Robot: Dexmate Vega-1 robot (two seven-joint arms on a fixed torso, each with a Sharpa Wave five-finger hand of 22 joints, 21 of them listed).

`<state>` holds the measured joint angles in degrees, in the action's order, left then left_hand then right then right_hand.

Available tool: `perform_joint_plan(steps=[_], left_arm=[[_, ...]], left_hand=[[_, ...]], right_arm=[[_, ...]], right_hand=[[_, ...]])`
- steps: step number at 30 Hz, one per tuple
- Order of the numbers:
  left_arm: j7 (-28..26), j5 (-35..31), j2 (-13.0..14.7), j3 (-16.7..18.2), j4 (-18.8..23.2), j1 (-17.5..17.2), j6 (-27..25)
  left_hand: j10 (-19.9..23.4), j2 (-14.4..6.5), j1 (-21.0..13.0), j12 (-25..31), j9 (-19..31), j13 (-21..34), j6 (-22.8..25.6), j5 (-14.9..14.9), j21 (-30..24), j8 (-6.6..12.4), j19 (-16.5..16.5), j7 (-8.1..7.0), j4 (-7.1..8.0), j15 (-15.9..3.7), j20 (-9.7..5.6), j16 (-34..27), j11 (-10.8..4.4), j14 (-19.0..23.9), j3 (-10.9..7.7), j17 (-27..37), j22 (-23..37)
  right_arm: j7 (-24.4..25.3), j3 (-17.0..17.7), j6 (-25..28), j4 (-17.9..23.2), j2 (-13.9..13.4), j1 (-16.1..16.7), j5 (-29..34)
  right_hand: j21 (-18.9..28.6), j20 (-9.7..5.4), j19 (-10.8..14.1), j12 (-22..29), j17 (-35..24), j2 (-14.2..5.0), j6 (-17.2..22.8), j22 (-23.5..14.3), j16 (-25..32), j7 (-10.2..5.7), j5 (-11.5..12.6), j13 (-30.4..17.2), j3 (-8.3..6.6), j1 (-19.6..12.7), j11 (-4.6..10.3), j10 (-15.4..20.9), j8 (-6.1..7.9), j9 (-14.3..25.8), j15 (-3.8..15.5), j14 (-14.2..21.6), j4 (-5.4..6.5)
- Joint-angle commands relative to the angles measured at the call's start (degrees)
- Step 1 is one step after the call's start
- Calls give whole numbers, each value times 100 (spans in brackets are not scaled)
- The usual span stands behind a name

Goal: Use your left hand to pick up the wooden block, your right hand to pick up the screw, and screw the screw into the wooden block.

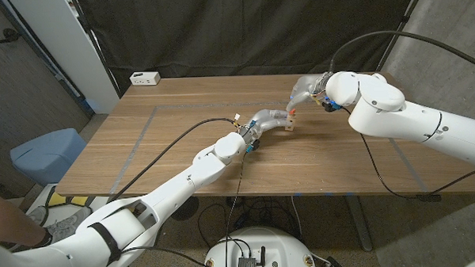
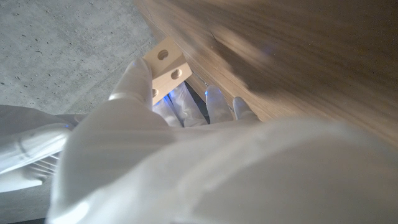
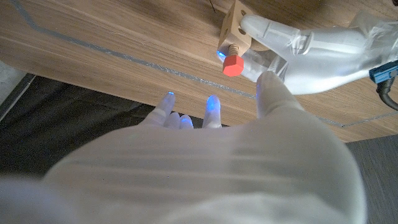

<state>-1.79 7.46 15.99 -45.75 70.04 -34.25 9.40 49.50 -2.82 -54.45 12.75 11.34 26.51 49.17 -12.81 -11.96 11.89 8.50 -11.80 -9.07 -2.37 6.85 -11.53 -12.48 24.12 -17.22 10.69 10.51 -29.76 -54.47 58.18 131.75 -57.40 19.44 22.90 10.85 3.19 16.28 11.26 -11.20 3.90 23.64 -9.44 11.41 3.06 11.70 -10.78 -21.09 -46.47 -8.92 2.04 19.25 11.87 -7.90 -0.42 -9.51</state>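
Holding the block (image 3: 234,22) up over the table (image 1: 182,143) in the left hand (image 1: 262,121), fingers (image 3: 267,30) closed round it, with holes in its faces showing in the left wrist view. Sitting already in the block, the screw (image 3: 232,64), red head out and threaded shank entering the wood, so apparently midway through the screwing step and not at pickup. Hovering just beside the screw head with the right hand (image 1: 306,91), fingers (image 3: 212,107) spread and holding nothing, thumb nearest the head but apart from it. Judging the next move: closing thumb and fingertip on the red head, then twisting while keeping the block steady. Risking a tilted screw if gripping off-centre. Not telling how deep the thread sits.
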Motion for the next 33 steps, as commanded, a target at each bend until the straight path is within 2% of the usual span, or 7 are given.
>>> perform_joint_plan(steps=[1,15,33], left_arm=[[-17,-34,7,-13,51,-17,-22],[0,-27,-1,-19,42,-16,-41],[-11,-25,33,-19,119,-60,-98]], left_hand=[[38,-43,-6,58,9,266,230,-40,-2,35,6,134,37,-325,11,5,3,44,-8,0,16],[38,-41,-6,57,9,268,229,-41,-3,34,6,138,37,-326,5,6,4,44,-8,-1,16],[38,-45,-3,56,9,268,231,-43,-3,35,6,142,41,-326,9,6,3,46,-9,1,16]], right_arm=[[-490,-291,132,-53,92,-224,475],[-911,-450,162,-198,196,-292,945],[-1208,-440,64,-421,376,-170,1351]], right_hand=[[-10,26,-6,17,-4,-7,26,-20,-2,-1,19,-24,-53,-76,-44,-31,-13,24,-27,-26,-13],[-1,22,14,16,-5,-18,208,-20,1,-18,7,-25,-107,-137,-35,-25,49,51,-12,-14,-15],[8,-1,47,23,-5,-26,379,-19,11,-53,-10,-25,-184,-249,-16,15,114,85,4,22,-31]])
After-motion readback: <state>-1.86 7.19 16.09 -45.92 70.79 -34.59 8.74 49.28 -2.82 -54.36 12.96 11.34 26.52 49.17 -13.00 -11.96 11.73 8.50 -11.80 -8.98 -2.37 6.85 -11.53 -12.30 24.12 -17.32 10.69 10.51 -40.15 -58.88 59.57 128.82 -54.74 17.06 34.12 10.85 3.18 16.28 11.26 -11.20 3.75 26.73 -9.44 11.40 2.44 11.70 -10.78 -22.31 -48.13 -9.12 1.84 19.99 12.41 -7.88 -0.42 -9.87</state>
